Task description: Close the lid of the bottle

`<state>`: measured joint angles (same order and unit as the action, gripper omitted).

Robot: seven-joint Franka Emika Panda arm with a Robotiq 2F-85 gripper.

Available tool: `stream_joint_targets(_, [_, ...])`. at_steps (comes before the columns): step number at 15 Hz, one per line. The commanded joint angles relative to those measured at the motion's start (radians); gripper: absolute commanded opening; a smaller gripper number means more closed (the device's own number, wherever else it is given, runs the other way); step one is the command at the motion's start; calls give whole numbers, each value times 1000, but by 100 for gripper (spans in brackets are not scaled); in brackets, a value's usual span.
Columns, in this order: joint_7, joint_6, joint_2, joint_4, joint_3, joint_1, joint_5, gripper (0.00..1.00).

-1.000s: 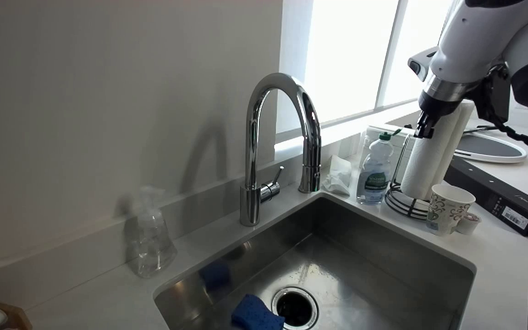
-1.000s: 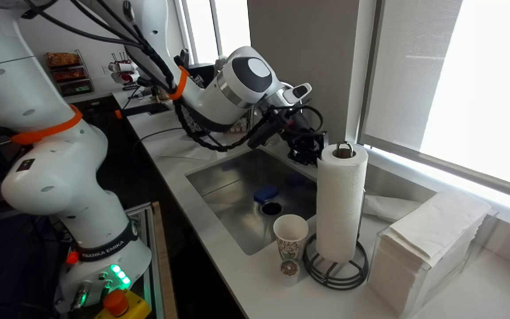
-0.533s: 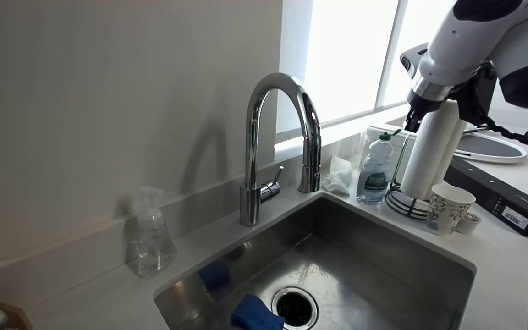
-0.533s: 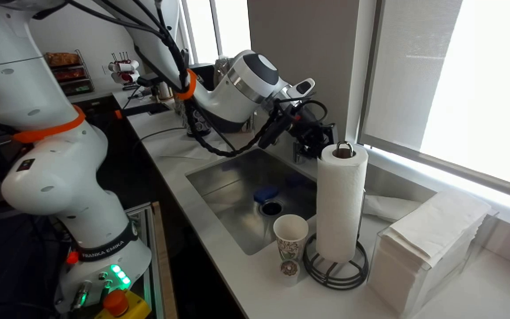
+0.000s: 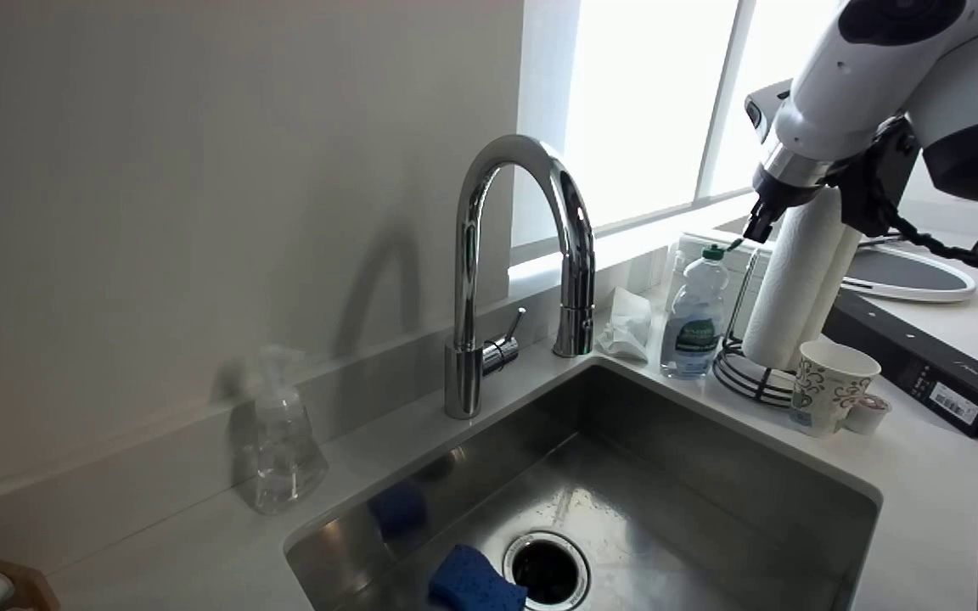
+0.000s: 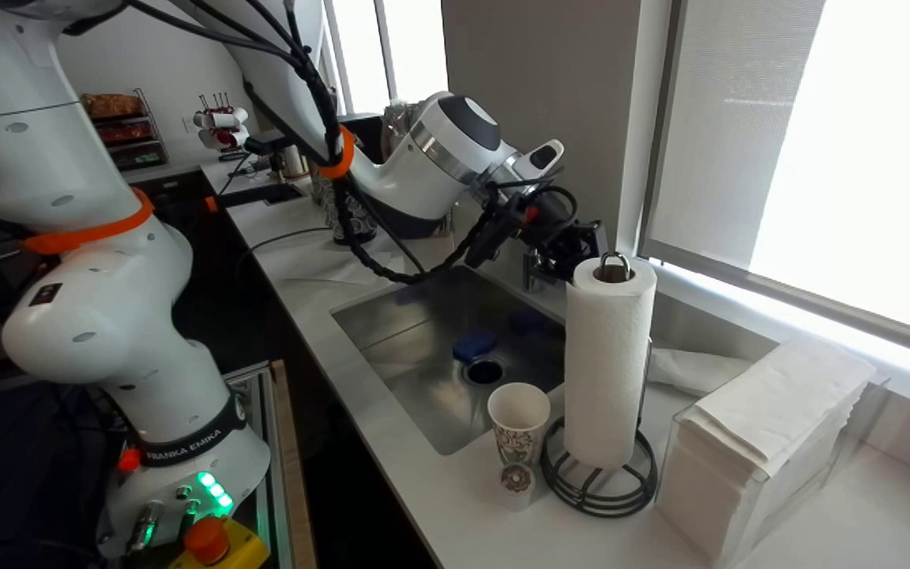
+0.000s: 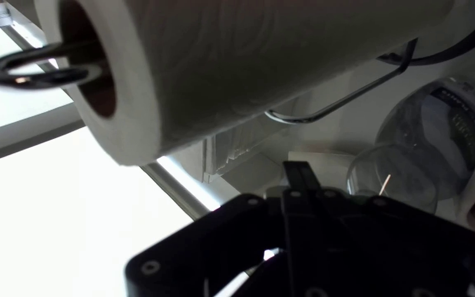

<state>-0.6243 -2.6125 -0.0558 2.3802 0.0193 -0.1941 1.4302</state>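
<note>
Jaws together and empty hang by the top of the paper towel roll (image 5: pixel 793 284); beside that roll stands the dish soap bottle (image 5: pixel 694 318), its green flip lid (image 5: pixel 735 244) open toward the roll.

Counter (image 5: pixel 922 526), pale and smooth, with a sink (image 5: pixel 710 450) let into it. In both exterior views: wire stand (image 6: pixel 601 510); paper cup (image 6: pixel 518 427), upright; small tub (image 6: pixel 516 484) just beside the cup, contact unclear. In an exterior view, right of frame: bottle (image 5: pixel 693 331) upright next to the stand; long black box (image 5: pixel 922 356) lying flat. Mid-frame: faucet (image 5: pixel 465 356) behind the sink, crumpled paper (image 5: pixel 625 327) near it. Lower left: clear spray bottle (image 5: pixel 285 450), upright. In an exterior view, lower right: clear napkin holder (image 6: pixel 708 490).
</note>
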Motion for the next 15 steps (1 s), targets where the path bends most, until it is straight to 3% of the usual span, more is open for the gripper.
stream_joint_targets(1, [31,8,-9,10,0,1,-41,0])
stream_joint_targets(7, [101,7,-6,16,47,51,-126,0])
stream_joint_targets(15, [143,-52,18,7,50,46,-209,0])
